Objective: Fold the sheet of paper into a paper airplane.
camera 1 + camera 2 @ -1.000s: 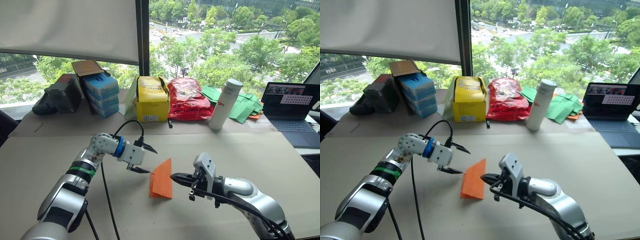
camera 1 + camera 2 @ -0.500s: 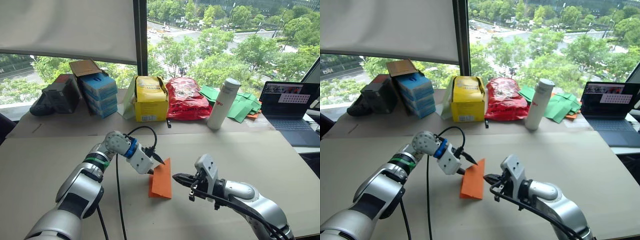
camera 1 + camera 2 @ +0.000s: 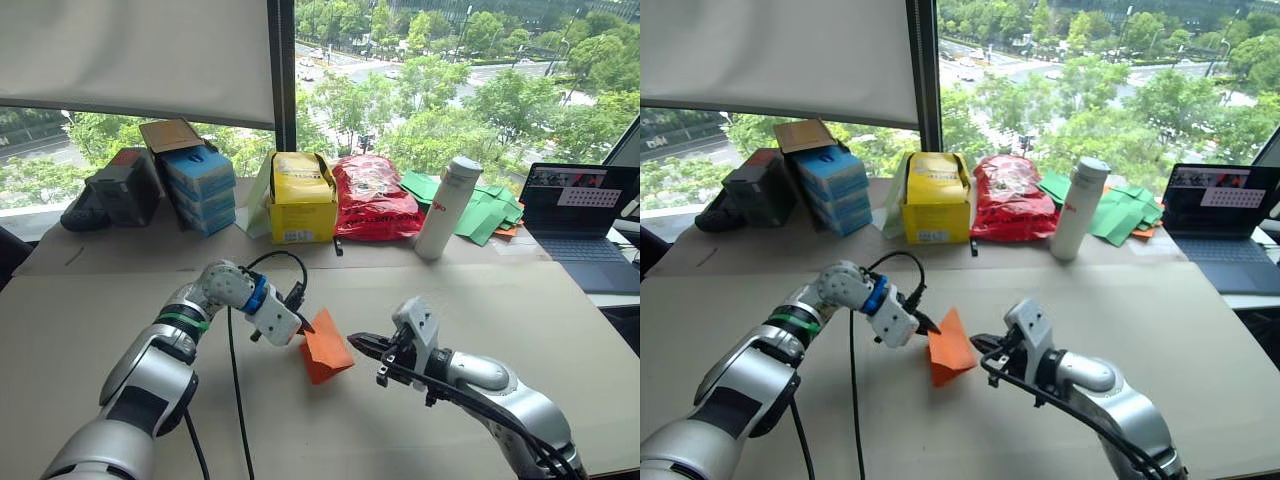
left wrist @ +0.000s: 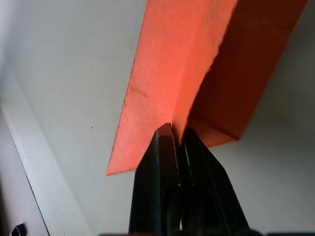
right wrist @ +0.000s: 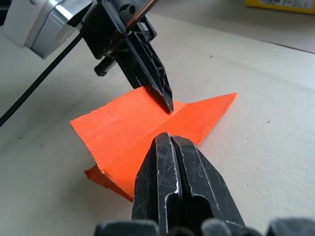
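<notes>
The orange sheet of paper (image 3: 327, 352) is folded into a pointed, layered wedge with two flaps, like a paper airplane, and sits tilted on the table between my arms. My left gripper (image 3: 303, 325) is shut on its raised centre crease (image 4: 172, 73), pinching it from the left. My right gripper (image 3: 353, 341) is shut with nothing between its fingers. Its tips hover just at the paper's right edge (image 5: 128, 132); I cannot tell whether they touch it.
Along the far edge of the table (image 3: 90, 320) stand stacked blue boxes (image 3: 200, 188), a yellow box (image 3: 304, 198), a red crinkly bag (image 3: 376, 198), a white bottle (image 3: 448, 208) and green papers (image 3: 490, 212). A laptop (image 3: 580, 225) sits at the right. A black cable (image 3: 232, 360) trails from my left arm.
My left gripper moved right to the paper and shut on its crease. The paper tipped from standing upright to a lower, tilted pose. The right gripper stayed shut, nearly in place.
</notes>
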Robot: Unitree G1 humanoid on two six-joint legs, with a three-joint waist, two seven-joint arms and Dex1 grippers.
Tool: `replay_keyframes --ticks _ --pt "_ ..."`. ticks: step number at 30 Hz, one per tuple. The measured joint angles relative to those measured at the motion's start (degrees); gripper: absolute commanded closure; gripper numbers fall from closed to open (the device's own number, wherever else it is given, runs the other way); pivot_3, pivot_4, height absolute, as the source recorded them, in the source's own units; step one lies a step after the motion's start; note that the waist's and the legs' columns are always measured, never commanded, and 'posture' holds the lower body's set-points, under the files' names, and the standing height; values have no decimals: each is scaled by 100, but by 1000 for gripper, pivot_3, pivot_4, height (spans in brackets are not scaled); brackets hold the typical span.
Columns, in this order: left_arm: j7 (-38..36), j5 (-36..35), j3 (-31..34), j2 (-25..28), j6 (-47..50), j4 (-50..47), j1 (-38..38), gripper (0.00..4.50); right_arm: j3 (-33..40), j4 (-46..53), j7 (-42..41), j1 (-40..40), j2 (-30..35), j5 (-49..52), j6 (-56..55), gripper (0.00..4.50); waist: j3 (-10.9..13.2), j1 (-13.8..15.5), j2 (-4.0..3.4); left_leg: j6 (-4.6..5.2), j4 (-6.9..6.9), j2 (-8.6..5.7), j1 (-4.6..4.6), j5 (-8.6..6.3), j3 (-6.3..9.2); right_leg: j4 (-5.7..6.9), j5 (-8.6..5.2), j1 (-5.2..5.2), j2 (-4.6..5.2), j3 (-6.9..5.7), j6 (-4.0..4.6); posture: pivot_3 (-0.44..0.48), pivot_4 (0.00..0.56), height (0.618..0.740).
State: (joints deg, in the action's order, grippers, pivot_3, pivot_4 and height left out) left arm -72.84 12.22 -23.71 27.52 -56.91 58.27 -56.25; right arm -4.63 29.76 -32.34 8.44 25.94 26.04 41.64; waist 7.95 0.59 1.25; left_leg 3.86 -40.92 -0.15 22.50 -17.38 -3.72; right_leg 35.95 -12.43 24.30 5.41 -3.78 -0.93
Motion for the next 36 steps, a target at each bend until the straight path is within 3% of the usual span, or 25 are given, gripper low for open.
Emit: replay_keyframes --ticks 7,13,17,20,26,29,31,36 --pt "-414 -845 505 1121 4549 -4218 1947 4448 311 17 208 -72 -47 -2 -31 4500 2 -87 -4 -27 1 5 7 16 2 11 -2 3 -3 8 -3 0 150 740" --pt "-140 -737 514 1354 6427 -5805 2631 4448 27 17 110 -75 -47 -62 -104 4500 4 -13 -6 -5 -1 1 -10 3 1 0 -4 -5 -3 17 -5 0 150 740" --pt "216 -672 505 1239 6922 -6024 2739 3247 -249 15 20 -28 32 -254 -220 4500 4 3 -6 -8 -1 0 -11 4 0 3 -4 -4 -4 20 -4 0 150 740" --pt "307 -712 513 1244 7080 -6119 2770 2314 -457 15 -25 -12 99 -453 -424 3632 4 1 -6 -12 0 -1 -11 7 -2 2 -4 -2 -5 22 -4 0 150 740" --pt "176 -1200 748 1382 7231 -6230 2898 250 -695 160 -332 -39 221 -472 -666 1491 4 0 -7 -16 0 0 -11 9 -2 1 -4 -1 -5 24 -4 0 150 740" --pt "-41 -1593 1085 1644 7317 -6220 2977 238 -971 430 -552 -74 381 -518 -789 467 4 -4 -7 -15 0 2 -14 8 -1 2 -5 -1 -6 24 -2 0 150 740" --pt "-124 -1746 1262 1807 7343 -6181 3016 238 -1185 456 -591 -81 393 -699 -906 35 4 -7 -7 -15 0 2 -17 8 -1 3 -5 -2 -6 24 -2 0 150 740" --pt "-21 -2153 1654 1854 7707 -5956 3164 238 -2015 81 -95 -20 80 -1865 -1538 35 4 -6 -7 -47 0 0 -15 27 -3 5 -6 1 -6 24 -2 0 150 740"
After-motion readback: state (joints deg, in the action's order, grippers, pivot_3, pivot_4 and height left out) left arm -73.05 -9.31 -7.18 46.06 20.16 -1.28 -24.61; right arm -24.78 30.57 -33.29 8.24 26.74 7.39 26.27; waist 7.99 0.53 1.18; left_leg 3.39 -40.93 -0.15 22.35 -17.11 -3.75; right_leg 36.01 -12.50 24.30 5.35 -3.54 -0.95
